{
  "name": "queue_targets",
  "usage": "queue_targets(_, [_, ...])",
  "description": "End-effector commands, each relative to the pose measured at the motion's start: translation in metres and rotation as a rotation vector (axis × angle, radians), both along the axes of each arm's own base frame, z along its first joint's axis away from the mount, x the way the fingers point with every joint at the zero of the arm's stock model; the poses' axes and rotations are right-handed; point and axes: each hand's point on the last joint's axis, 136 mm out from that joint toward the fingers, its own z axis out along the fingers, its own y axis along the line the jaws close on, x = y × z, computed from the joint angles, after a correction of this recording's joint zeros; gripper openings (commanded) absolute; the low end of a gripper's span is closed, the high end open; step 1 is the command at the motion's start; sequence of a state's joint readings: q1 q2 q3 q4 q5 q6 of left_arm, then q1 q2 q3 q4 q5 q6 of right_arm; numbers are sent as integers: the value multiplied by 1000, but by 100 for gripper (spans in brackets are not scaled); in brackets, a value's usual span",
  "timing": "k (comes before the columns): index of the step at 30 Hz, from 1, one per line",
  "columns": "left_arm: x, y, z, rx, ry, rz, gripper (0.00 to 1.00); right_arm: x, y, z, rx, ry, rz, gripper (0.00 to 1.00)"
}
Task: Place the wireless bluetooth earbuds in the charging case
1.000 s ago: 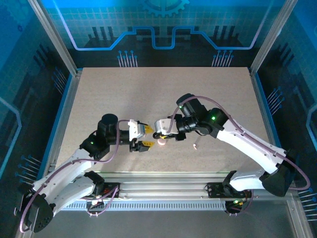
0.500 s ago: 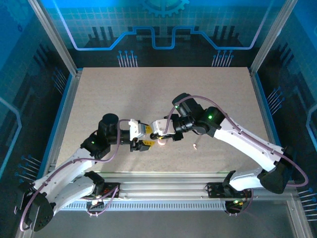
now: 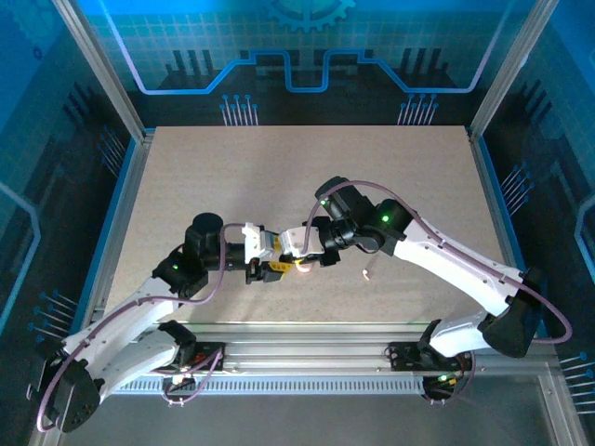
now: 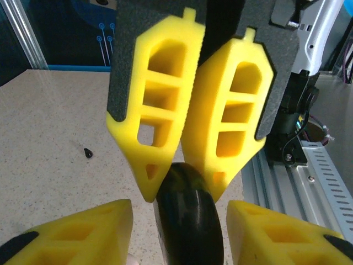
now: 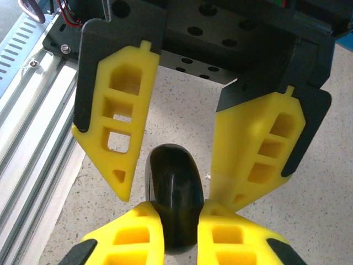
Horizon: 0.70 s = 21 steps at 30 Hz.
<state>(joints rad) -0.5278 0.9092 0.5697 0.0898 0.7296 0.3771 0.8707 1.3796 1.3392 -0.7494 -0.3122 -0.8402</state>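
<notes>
The right hand (image 5: 174, 218) is clamped tight on a black disc (image 5: 172, 182), which it holds edge-on. The left hand (image 4: 179, 221) is partly open, with one finger on each side of the same disc. Slim gaps show, and it has no grip. Both hands meet tip to tip near the front middle of the desk (image 3: 232, 177). The charging case (image 3: 304, 268), a pink puck, sits on the desk just beside the right hand's tips. One earbud (image 3: 367, 272) lies on the desk further right, apart from the case.
</notes>
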Motion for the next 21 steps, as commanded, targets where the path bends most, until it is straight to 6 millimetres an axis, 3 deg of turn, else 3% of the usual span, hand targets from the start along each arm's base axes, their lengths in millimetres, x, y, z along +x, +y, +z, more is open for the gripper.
queue_targets(1, [-5,0,-7,29,-10,-21,50,-2,3,12,8,-31,20,13])
queue_targets(10, [-5,0,-10,59,-19,-22,39,-2,2,13,7,-36,21,13])
queue_targets(16, [-5,-2,-3,22,-21,-22,43,-1,2,9,-5,-28,17,13])
queue_targets(19, [-4,-2,-3,22,-19,-13,30,-1,2,9,-10,-29,16,13])
queue_targets(21, [-4,-1,-4,27,-18,-11,26,-1,2,9,-7,-28,17,13])
